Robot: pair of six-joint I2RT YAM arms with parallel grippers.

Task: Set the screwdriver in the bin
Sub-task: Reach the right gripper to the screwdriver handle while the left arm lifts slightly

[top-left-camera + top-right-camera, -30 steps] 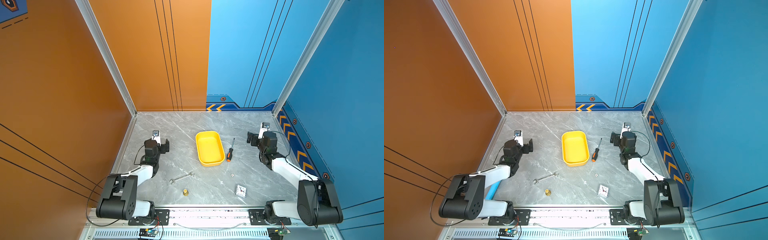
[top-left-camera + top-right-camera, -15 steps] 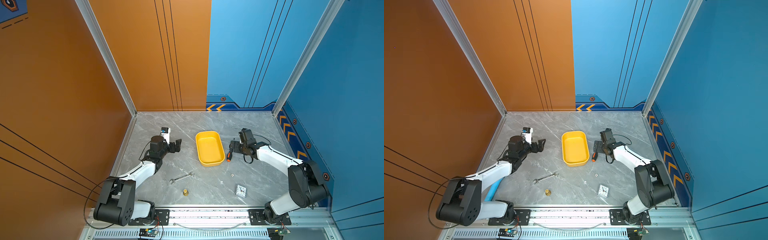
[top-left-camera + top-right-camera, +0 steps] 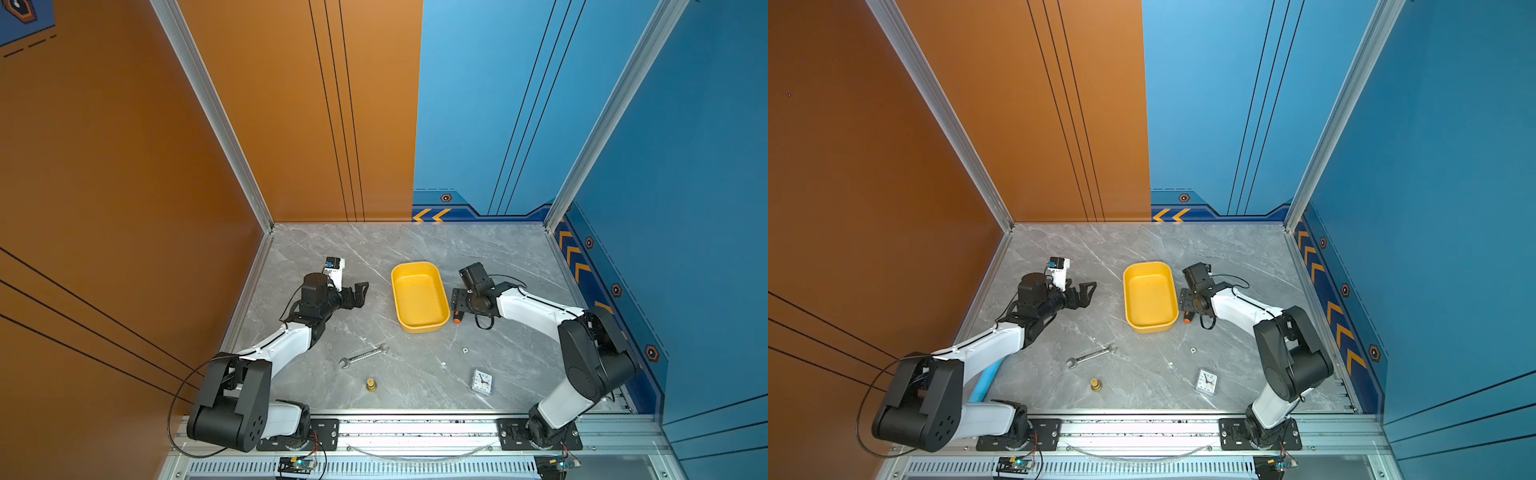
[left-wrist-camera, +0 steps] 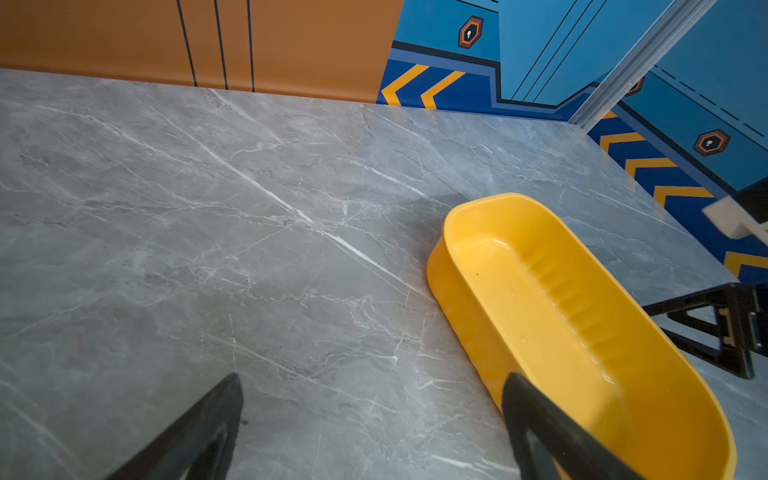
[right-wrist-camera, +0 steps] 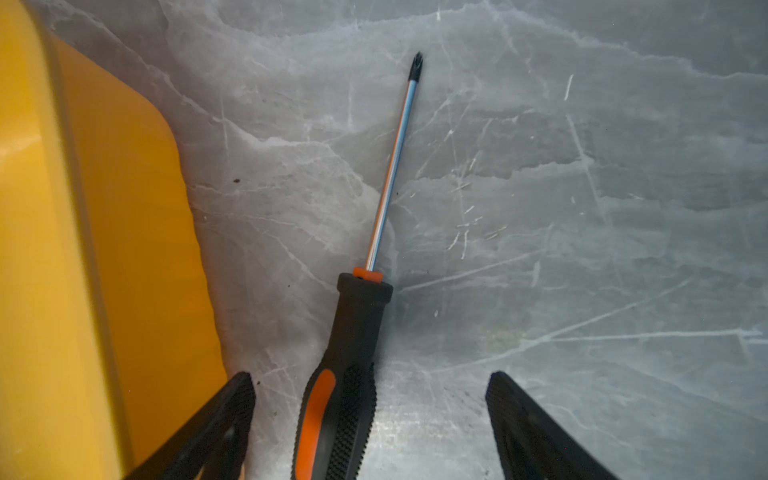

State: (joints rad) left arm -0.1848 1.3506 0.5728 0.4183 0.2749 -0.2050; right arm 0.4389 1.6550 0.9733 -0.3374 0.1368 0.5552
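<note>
Grey marble tabletop (image 3: 374, 249) fills the cell floor in both top views, with the empty yellow bin (image 3: 419, 297) near its middle. Just beside the bin's right wall the right gripper (image 3: 459, 300) points down over the screwdriver (image 3: 457, 319), only its orange butt end showing. The left gripper (image 3: 360, 294) hangs well apart on the bin's other side. An open-ended wrench (image 3: 363, 356), a brass fitting (image 3: 371, 384) and a small clock (image 3: 482, 381) lie nearer the front rail.

From the left wrist, that arm's jaws stand wide apart with bare marble and the bin's edge between them.

From the right wrist, the screwdriver lies flat on the marble alongside the bin, not touching it. Its handle sits between spread jaws, and neither pad touches it. The handle sits nearer the finger (image 5: 216, 424) by the bin. On closing, the near pad would likely shove the round handle sideways, so it may roll or swing. The near finger could also snag the bin wall. Gripped so far back, the long shaft may droop and catch the rim.
</note>
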